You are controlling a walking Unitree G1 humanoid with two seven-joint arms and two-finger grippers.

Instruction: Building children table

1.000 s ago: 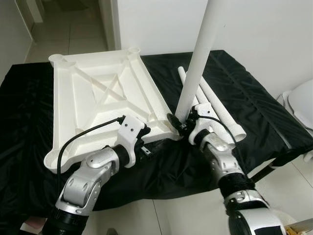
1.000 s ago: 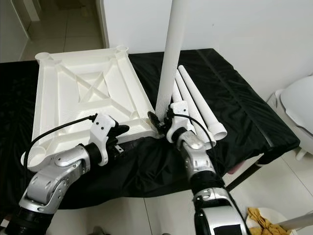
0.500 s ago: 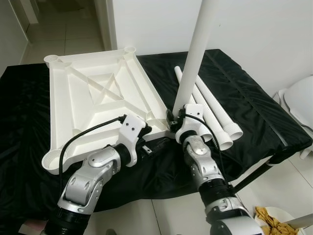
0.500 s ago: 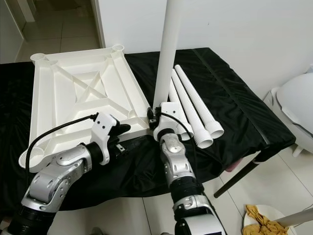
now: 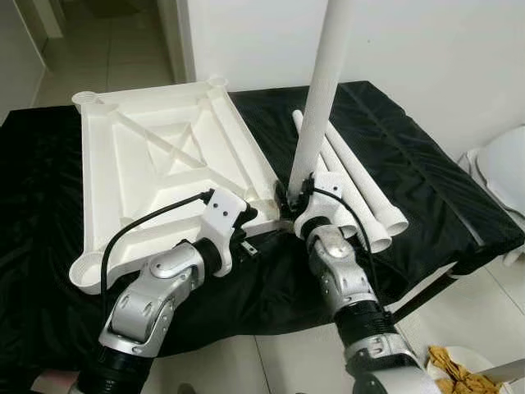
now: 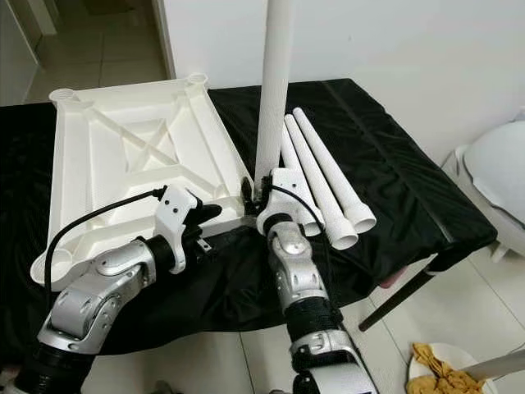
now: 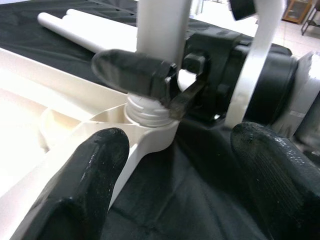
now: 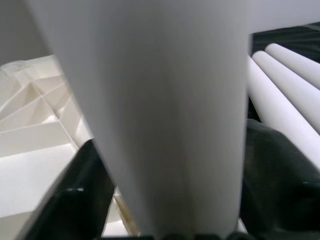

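the right gripper (image 5: 289, 199) has its fingers clenched on the upright leg (image 5: 318, 98), its threaded end in the near corner socket (image 7: 150, 131) of the upturned tabletop (image 5: 156, 176) on the desk (image 5: 426, 176). the left gripper (image 7: 175, 165) hovers released nearby. keep the leg vertical while turning, or the thread may cross.

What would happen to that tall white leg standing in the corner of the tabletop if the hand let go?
The upright leg looks stiff, probably light hollow plastic like the open-ended spare legs. Its threaded end sits at the corner socket, apparently not fully in, so it might lean or tip. The right hand grips it low; being round, it would likely roll once down.
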